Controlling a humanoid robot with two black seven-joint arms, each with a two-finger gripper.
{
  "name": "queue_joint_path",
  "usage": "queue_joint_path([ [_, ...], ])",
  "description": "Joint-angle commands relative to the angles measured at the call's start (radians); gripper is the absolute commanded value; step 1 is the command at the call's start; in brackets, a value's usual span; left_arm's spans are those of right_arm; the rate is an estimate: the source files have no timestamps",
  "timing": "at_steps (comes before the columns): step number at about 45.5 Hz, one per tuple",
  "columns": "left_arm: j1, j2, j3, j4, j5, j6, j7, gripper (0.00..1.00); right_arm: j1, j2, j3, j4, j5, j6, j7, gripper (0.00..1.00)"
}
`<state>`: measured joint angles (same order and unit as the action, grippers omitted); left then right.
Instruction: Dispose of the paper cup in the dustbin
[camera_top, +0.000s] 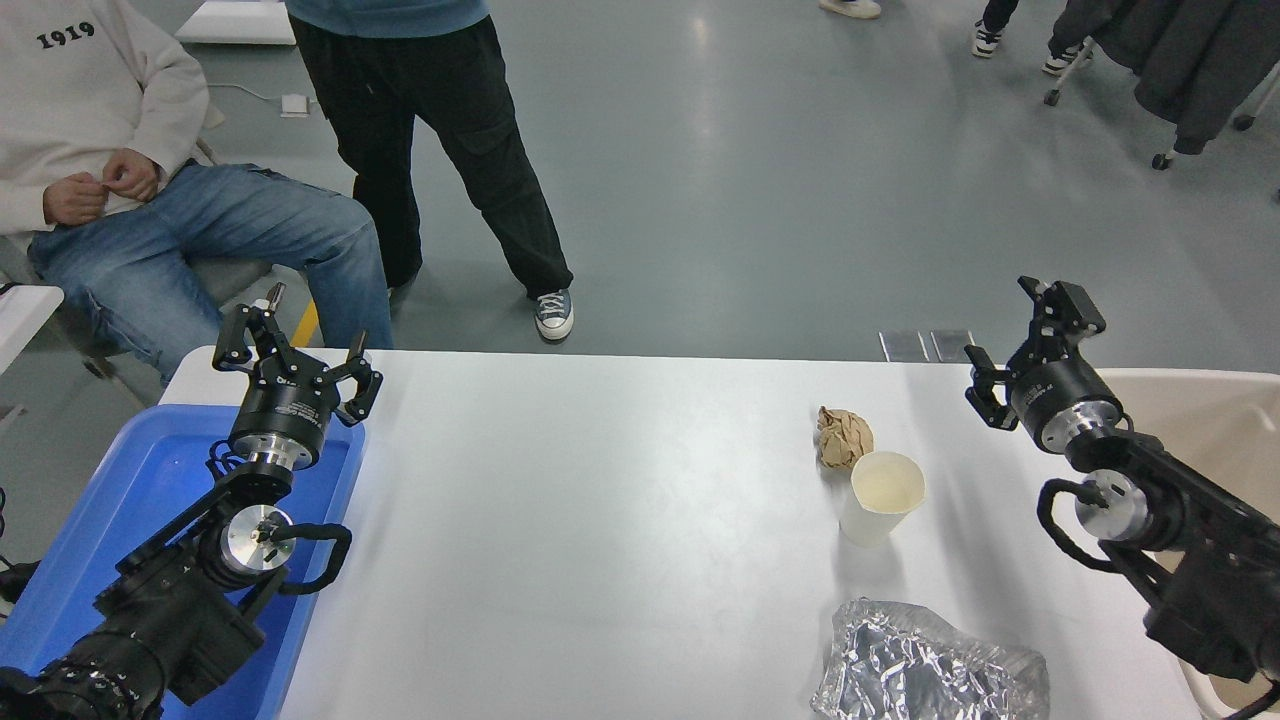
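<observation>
The white paper cup (880, 496) stands upright on the white table (600, 520), right of the middle, with its cream inside showing. The beige dustbin (1215, 425) stands at the table's right edge, partly hidden by my right arm. My right gripper (1022, 338) is open and empty, raised over the table's far right corner, to the right of and beyond the cup, beside the dustbin's near rim. My left gripper (292, 348) is open and empty, parked at the far left over the blue tray.
A crumpled brown paper ball (843, 437) lies touching or just behind the cup. Crinkled silver foil (925, 670) lies at the front right. A blue tray (130, 520) sits under the left arm. One person sits and another stands beyond the far left edge.
</observation>
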<state>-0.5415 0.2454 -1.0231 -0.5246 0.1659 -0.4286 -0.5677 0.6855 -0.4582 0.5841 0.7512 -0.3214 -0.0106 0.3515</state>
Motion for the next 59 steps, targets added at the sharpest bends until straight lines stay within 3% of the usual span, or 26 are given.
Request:
queue_joint_path([
  [1, 0.0, 0.0, 0.0, 0.0, 0.0, 0.001, 0.0, 1.0, 0.045, -0.045, -0.159, 0.043, -0.261, -0.132, -0.011, 1.0],
  [25, 0.0, 0.0, 0.0, 0.0, 0.0, -0.001, 0.0, 1.0, 0.293, -0.226, -0.734, 0.229, -0.59, -0.115, 0.018, 0.99],
  [36, 0.0, 0.0, 0.0, 0.0, 0.0, 0.001, 0.0, 1.0, 0.379, -0.214, -1.001, 0.229, -0.653, -0.114, 0.035, 0.99],
  [59, 0.0, 0.0, 0.0, 0.0, 0.0, 0.001, 0.0, 1.0, 0.483, -0.132, -1.175, 0.232, -0.656, -0.08, 0.032, 1.0],
])
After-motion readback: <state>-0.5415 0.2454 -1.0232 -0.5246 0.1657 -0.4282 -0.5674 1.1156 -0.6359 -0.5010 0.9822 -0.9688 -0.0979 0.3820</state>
